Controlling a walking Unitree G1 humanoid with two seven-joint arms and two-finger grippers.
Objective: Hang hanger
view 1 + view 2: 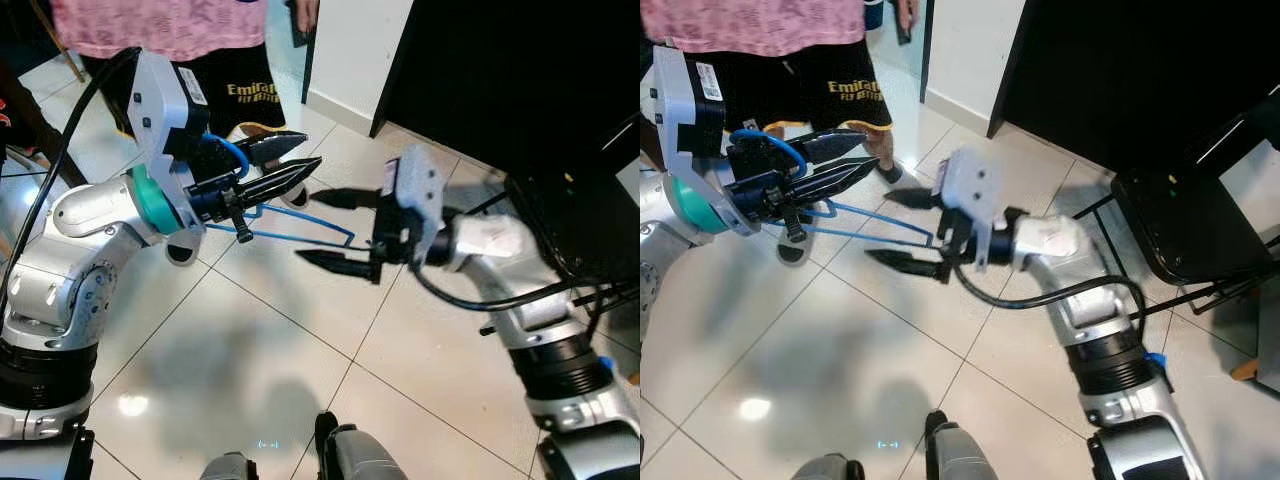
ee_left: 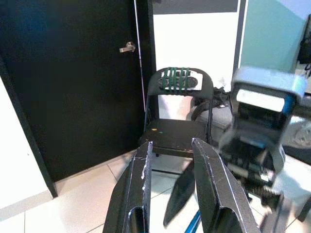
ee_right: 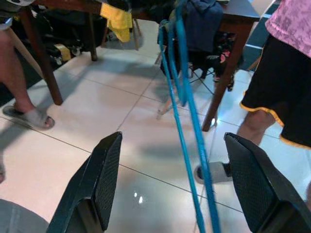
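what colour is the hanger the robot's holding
Blue. The thin wire hanger shows best in the right wrist view, running between the open right gripper fingers.

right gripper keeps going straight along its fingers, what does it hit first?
Probably the blue hanger, which runs between the open fingers of the right gripper. Beyond it is the left gripper holding that hanger. Depth is unclear, so contact with the wire is a guess.

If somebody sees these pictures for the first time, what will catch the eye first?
The thin blue hanger stretches between the two arms above the tiled floor, with the left hand shut on one end. The right hand is open around the other end. Behind them stands a person in black shorts.
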